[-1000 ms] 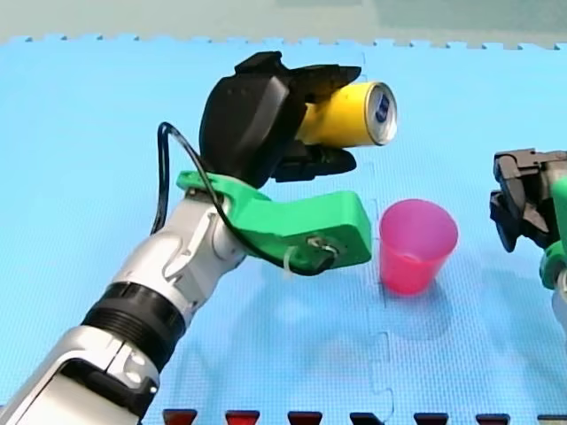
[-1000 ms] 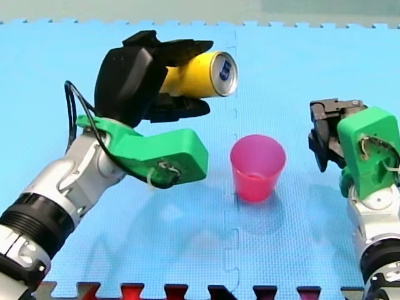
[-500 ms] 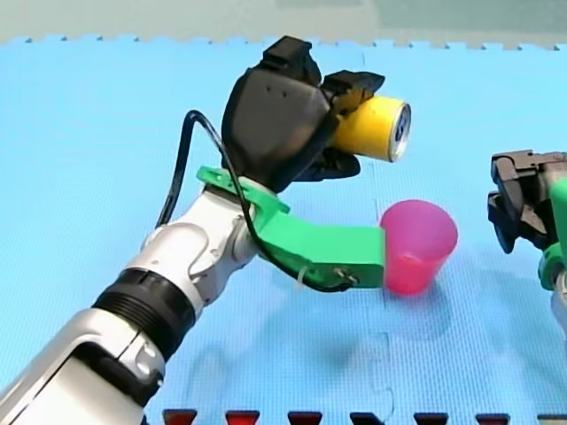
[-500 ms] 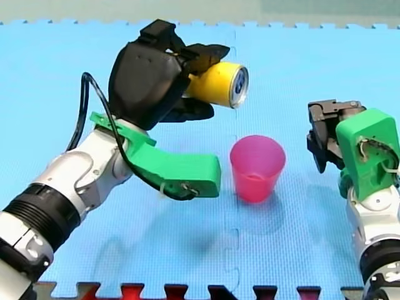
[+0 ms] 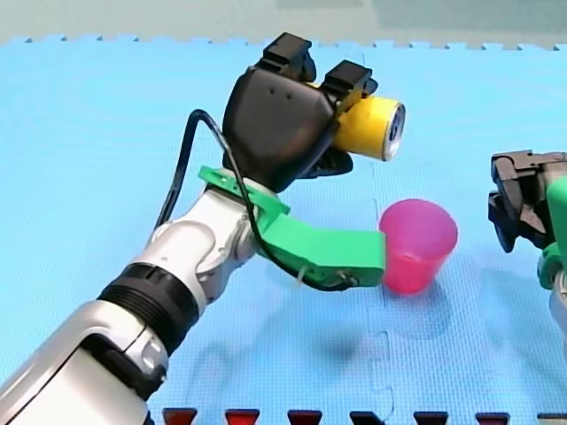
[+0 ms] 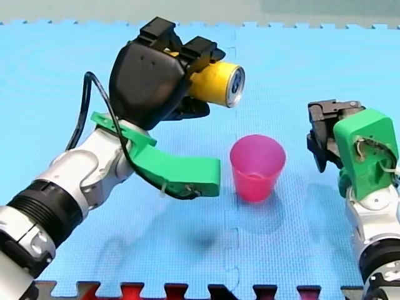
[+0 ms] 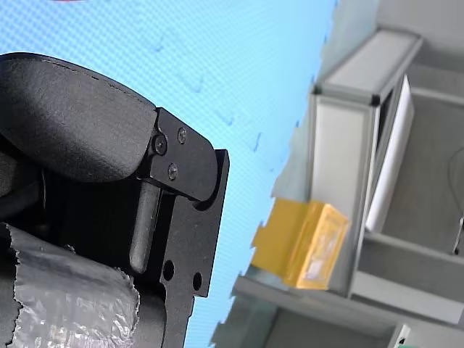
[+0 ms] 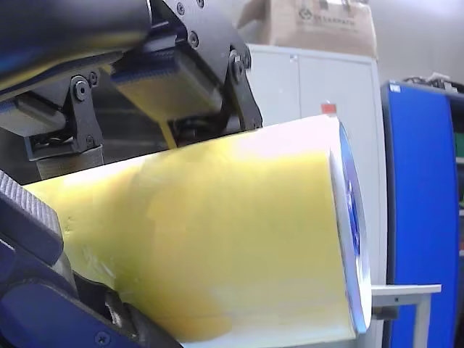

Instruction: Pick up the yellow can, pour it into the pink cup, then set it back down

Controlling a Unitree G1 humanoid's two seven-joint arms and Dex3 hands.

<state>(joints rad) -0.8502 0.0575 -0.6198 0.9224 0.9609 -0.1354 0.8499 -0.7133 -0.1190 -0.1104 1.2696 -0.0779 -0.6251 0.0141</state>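
The left hand point(image 6: 153, 78) is gripping the yellow can point(image 6: 215, 84), tipped sideways, raised at the pink cup's point(image 6: 256, 169) 11 o'clock; the right hand point(image 6: 326, 134) is hovering at its 3 o'clock, empty, and I cannot tell whether it is open.

A black robot hand point(image 7: 109, 167) took up one side of the frame, with a strip of grey tape point(image 7: 65, 297) wrapped at its corner. Behind it the blue foam mat point(image 7: 239, 72) ran across the frame to a grey shelf unit point(image 7: 341, 145) at the opposite side. A yellow box point(image 7: 304, 243) lay on a shelf near the frame's centre, beside a leaning white board point(image 7: 391, 156).
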